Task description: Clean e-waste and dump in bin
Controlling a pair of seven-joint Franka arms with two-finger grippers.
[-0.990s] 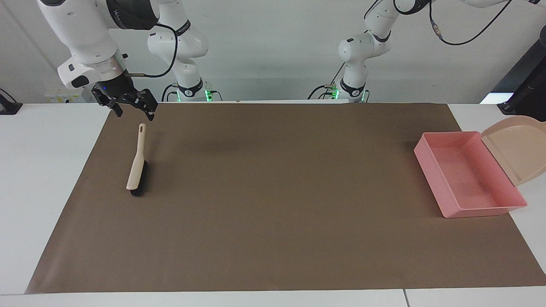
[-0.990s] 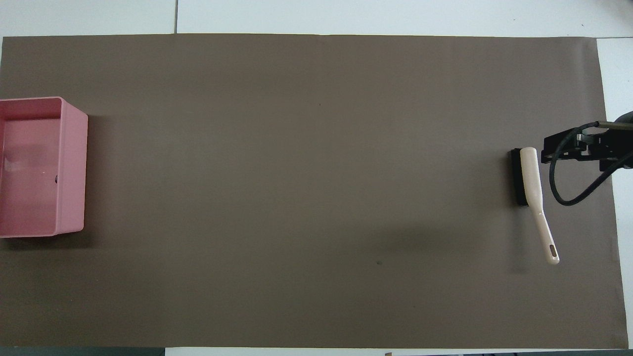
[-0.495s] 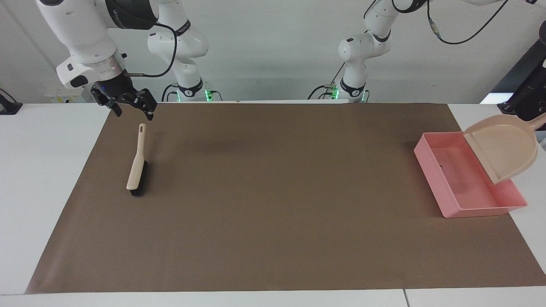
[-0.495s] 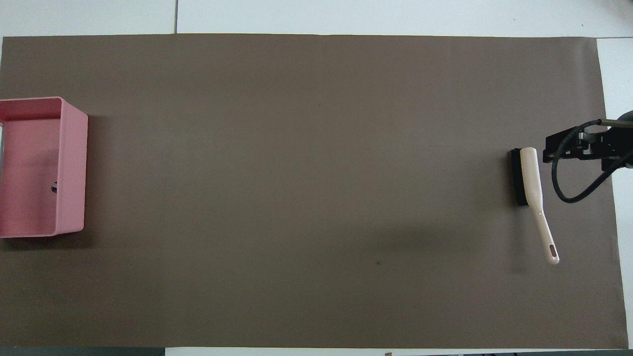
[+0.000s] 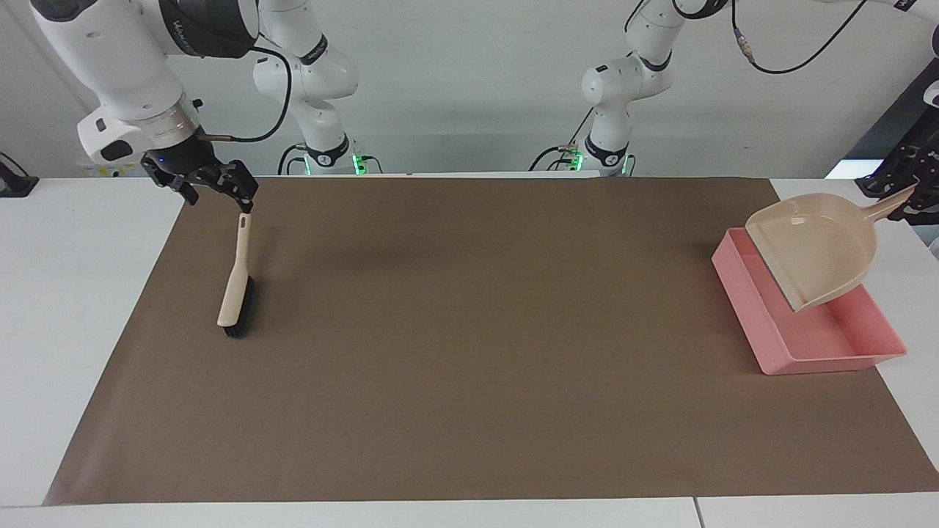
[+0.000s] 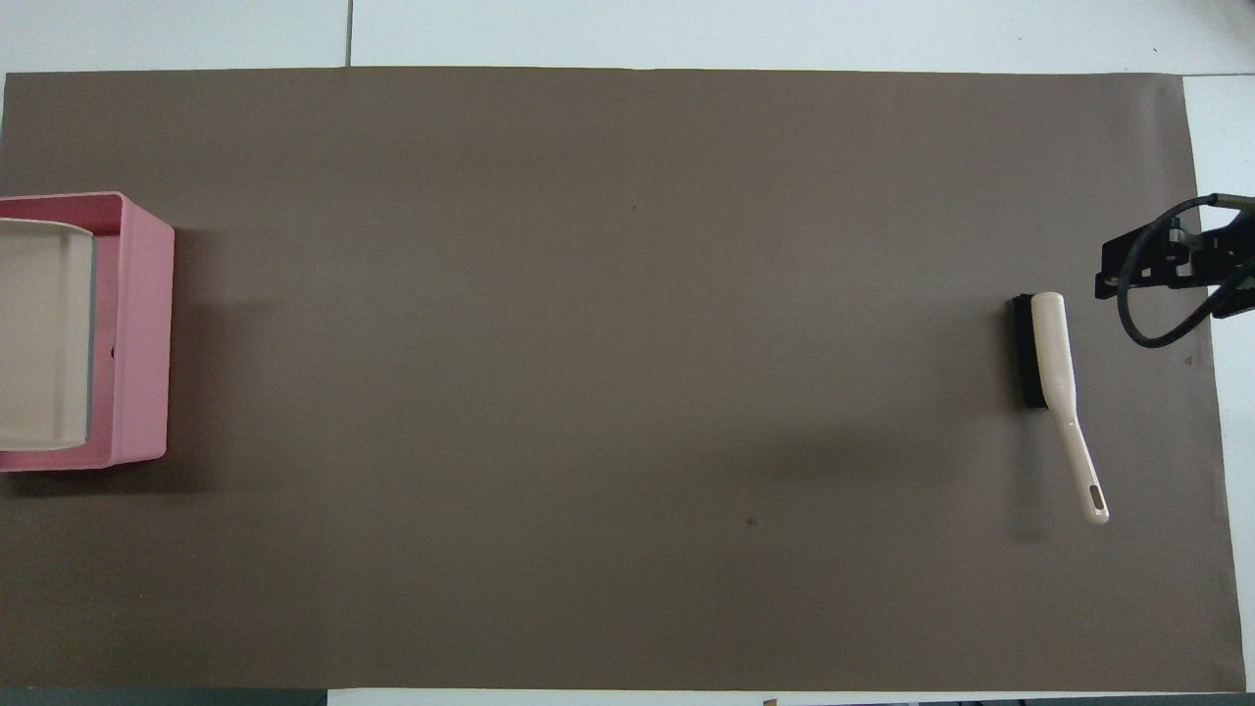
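Beige dustpan [image 5: 814,249] is up over the pink bin [image 5: 873,341], left gripper [image 5: 906,196] pinching its handle at the left arm's end of the table. You want the lip held inside the bin walls and tipped steeply enough that anything small slides out, with no knock on the rim. E-waste: only a tiny dark speck [image 6: 112,352] shows inside the bin by its wall; the pan looks empty, so the dump is likely done. Right gripper [image 5: 215,192] waits, fingers spread, high up near the brush's head end.
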